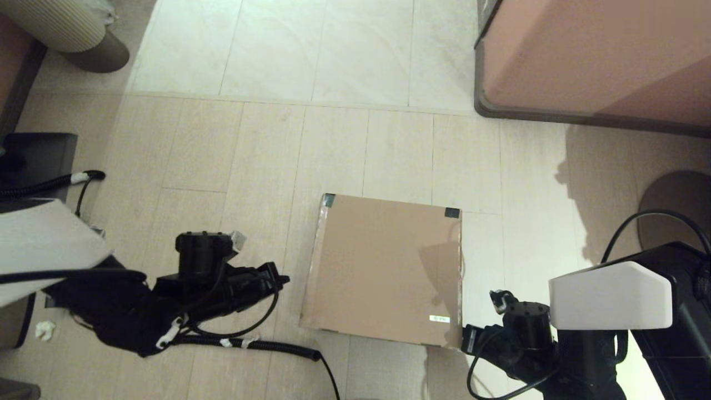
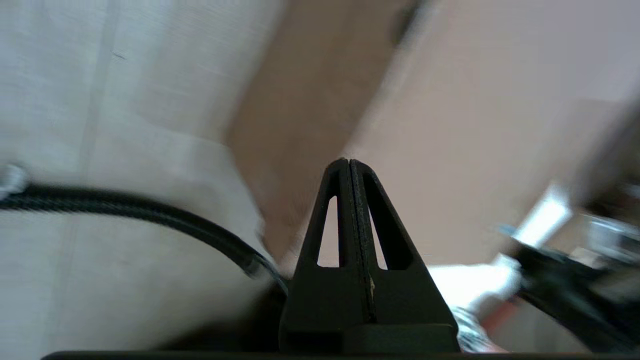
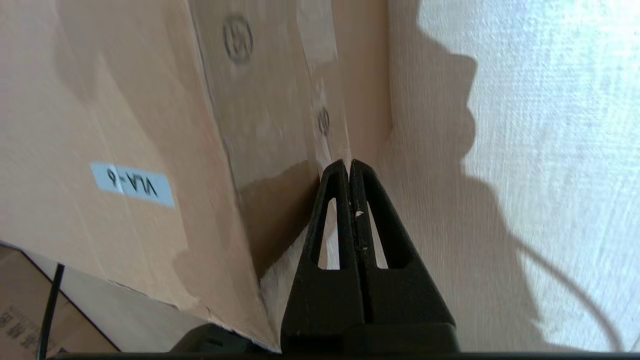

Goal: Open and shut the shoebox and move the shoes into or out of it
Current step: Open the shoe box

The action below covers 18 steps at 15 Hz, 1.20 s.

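Shoebox [image 1: 383, 266]: sits on the floor [image 1: 250, 166] between both arms, lid flat down.
Shoes: nowhere in sight, so whether they're inside I can't tell.
Left gripper [image 2: 348, 165]: fingers pressed together, empty, just beside the box's left wall.
Right gripper [image 3: 348, 165]: also pinched closed, empty, hugging the box's near right corner.
Progress: my read is opening hasn't started; lid-lifting and shoe-moving are all left.

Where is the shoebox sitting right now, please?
In the head view, the closed shoebox sits on the floor between the left gripper and right gripper.
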Available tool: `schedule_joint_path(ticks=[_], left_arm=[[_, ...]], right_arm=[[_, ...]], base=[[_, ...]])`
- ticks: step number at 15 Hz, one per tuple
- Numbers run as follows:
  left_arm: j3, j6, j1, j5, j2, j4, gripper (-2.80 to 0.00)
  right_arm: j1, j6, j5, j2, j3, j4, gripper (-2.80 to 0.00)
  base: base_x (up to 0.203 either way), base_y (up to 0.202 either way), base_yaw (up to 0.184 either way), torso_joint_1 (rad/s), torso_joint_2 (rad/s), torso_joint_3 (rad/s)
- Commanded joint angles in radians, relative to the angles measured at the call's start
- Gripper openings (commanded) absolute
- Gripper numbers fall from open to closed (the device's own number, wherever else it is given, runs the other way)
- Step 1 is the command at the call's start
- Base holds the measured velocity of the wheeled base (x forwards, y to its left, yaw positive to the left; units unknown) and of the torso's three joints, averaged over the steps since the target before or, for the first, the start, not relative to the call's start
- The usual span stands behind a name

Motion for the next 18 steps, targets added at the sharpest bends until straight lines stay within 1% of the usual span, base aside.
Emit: schedule_joint_path(ticks=[1,3,4,7,8,11,13,16,18], left_arm=[[-0.044,0.005,-0.024,0.048,0.094,-0.007,-2.8],[-0.092,0.026,-0.051,0.102,0.155,-0.003,-2.8],[-0.114,0.037,-0.066,0.139,0.18,0.0,-2.8],[-0.167,0.047,-0.104,0.201,0.248,0.004,-2.8],[-0.175,0.048,-0.111,0.211,0.254,0.006,-2.8],[-0.221,0.045,-0.119,0.224,0.273,0.055,-2.8],[-0.221,0.041,-0.119,0.225,0.259,0.057,-2.8],[-0.212,0.038,-0.119,0.227,0.226,0.062,-2.8],[-0.212,0.023,-0.119,0.226,0.19,0.083,-2.8]], right_arm=[[0.001,0.002,0.002,0.004,-0.013,-0.009,-2.8],[0.001,0.002,0.002,0.004,-0.015,-0.009,-2.8],[0.001,0.002,0.002,0.004,-0.013,-0.009,-2.8],[0.001,0.002,0.002,0.004,-0.013,-0.009,-2.8],[-0.001,0.002,0.002,0.004,-0.013,-0.009,-2.8],[-0.001,0.004,0.004,0.003,-0.013,-0.009,-2.8],[-0.001,0.007,0.006,-0.006,-0.012,-0.009,-2.8],[-0.001,0.039,0.008,-0.029,-0.007,-0.009,-2.8],[-0.001,0.044,0.012,-0.036,0.001,-0.009,-2.8]], base=[[0.0,0.0,0.0,0.0,0.0,0.0],[0.0,0.0,0.0,0.0,0.0,0.0],[0.0,0.0,0.0,0.0,0.0,0.0],[0.0,0.0,0.0,0.0,0.0,0.0],[0.0,0.0,0.0,0.0,0.0,0.0],[0.0,0.0,0.0,0.0,0.0,0.0],[0.0,0.0,0.0,0.0,0.0,0.0],[0.0,0.0,0.0,0.0,0.0,0.0],[0.0,0.0,0.0,0.0,0.0,0.0]])
